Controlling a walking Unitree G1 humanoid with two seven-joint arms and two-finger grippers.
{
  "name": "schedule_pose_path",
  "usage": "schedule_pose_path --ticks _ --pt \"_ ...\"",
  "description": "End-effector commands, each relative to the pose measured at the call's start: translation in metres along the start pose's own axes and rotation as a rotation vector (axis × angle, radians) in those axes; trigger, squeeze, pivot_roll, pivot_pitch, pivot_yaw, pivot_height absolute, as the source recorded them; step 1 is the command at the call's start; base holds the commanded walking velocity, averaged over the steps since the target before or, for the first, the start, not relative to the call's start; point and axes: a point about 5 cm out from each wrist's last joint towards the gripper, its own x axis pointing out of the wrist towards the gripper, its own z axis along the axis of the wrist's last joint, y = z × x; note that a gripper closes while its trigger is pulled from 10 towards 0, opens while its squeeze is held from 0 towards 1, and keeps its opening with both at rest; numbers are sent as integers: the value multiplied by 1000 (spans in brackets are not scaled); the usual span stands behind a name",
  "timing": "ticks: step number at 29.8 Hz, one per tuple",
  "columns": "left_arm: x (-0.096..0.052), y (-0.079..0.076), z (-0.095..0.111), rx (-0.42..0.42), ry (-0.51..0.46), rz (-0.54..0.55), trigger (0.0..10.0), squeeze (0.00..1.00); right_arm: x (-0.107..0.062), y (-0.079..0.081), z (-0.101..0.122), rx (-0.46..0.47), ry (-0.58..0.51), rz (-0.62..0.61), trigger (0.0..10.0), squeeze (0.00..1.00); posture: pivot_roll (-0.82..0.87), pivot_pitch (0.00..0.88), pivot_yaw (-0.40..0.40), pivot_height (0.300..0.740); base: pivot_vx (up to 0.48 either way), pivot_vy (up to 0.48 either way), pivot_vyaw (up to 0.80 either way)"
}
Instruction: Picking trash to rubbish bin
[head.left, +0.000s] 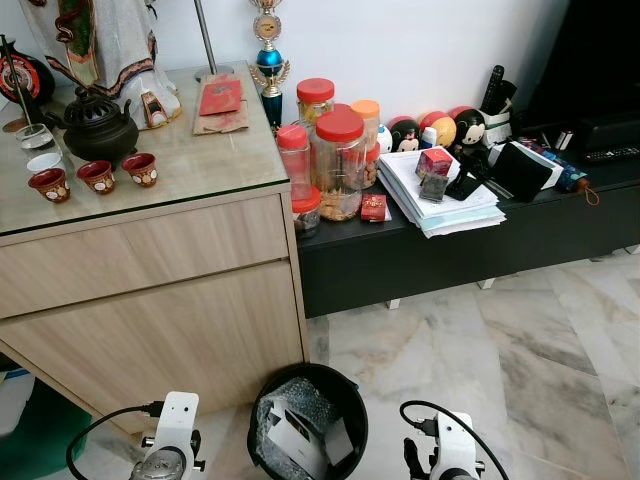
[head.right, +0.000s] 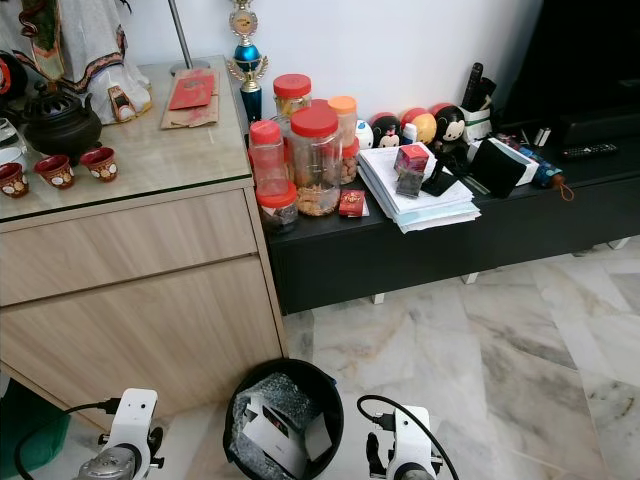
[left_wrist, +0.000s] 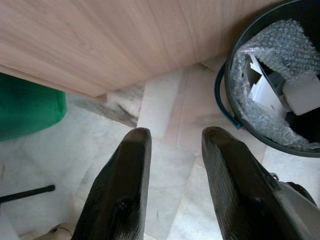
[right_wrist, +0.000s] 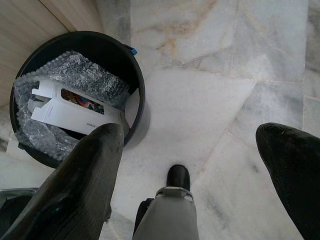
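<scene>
Round black plastic rubbish bin (head.left: 308, 420) on pale marble floor (head.left: 520, 370), beside light wooden cabinet (head.left: 150, 300), holding bubble wrap (right_wrist: 75, 70) and flattened white cardboard box (right_wrist: 75, 111). Left gripper (left_wrist: 172, 145) nearby, fingers parted, empty. Right gripper (right_wrist: 192, 150) spread wide, released, above floor.

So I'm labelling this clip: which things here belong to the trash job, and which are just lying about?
Job: black rubbish bin, bubble wrap and white carton inside it, left gripper and right gripper, both open.

Lying about: red-lidded jars, paper stack, red cups, trophy.
</scene>
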Motion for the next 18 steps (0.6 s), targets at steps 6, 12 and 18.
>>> schedule_pose_path --ticks 6,12,18 --pt "-2 7 -7 41 20 1 10000 0 -1 0 -5 18 7 -11 10000 0 -86 0 67 740 0 0 0" --pt "-1 5 -4 47 11 -5 10000 0 -1 0 -5 18 5 -10 10000 0 -91 0 69 740 0 0 0" --pt "-1 5 -2 59 3 -4 10000 0 -1 2 -2 17 -1 -4 10000 0 -91 0 72 740 0 0 0"
